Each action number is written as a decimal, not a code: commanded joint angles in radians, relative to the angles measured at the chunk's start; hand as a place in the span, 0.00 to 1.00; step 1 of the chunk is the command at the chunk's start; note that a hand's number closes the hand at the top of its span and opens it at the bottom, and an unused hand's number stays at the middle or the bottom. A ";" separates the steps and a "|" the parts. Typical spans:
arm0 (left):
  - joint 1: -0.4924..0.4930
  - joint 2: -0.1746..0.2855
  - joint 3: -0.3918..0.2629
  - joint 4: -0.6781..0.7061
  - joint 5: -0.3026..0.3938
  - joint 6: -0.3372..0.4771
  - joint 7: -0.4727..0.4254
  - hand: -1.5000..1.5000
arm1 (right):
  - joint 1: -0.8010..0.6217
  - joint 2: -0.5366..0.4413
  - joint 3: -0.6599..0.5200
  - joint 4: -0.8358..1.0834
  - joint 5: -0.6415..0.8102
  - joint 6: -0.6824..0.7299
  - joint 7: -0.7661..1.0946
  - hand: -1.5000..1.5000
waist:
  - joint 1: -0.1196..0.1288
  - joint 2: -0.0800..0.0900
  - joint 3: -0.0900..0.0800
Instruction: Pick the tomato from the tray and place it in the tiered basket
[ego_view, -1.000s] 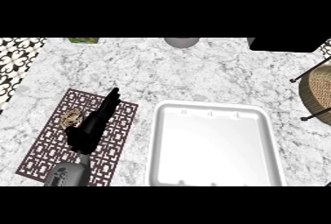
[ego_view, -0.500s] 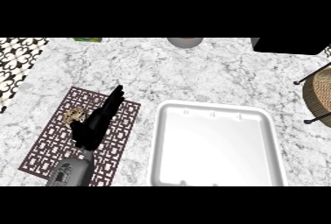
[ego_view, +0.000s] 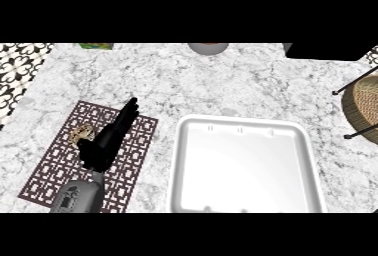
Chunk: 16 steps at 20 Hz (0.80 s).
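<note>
Left hand (ego_view: 103, 146) is open, fingers (ego_view: 125, 112) straight and together, pointing up and to the right across the view. It sits over the patterned mat (ego_view: 55, 172) on the left of the marble counter (ego_view: 221, 85), with the grey forearm (ego_view: 77, 197) coming in from the lower edge. I can't tell from this angle whether the hand touches the mat or hangs above it. It holds nothing that I can see. A small tan object (ego_view: 80, 133) lies on the mat just beside the hand, partly hidden by it; I can't make out what it is. White tray (ego_view: 244, 124) lies just right of the mat, apart from the fingers, and its inside shows plain white. Tomato: I can't locate it in this view. Tiered basket (ego_view: 363, 107) is at the right edge, a woven shelf in a dark wire frame, mostly cut off, near the tray's upper right corner. Along the top edge are a grey round thing (ego_view: 207, 48), a dark block (ego_view: 325, 50) and a green item (ego_view: 96, 46), all cut off. Tiled floor (ego_view: 18, 67) shows at upper left.
</note>
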 joint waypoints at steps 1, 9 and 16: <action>0.001 -0.017 0.001 0.020 -0.009 0.016 -0.022 0.50 | 0.003 0.073 0.018 0.070 0.033 -0.055 -0.063 1.00 | -0.018 -0.003 0.000; 0.039 0.016 0.026 0.003 0.016 -0.021 -0.016 0.50 | -0.154 0.110 -0.014 0.172 -0.002 0.104 0.126 1.00 | -0.021 -0.008 -0.001; 0.003 0.011 0.025 0.005 0.004 -0.006 0.005 0.50 | -0.203 0.090 -0.120 0.337 -0.108 0.246 0.362 0.00 | -0.023 -0.006 -0.001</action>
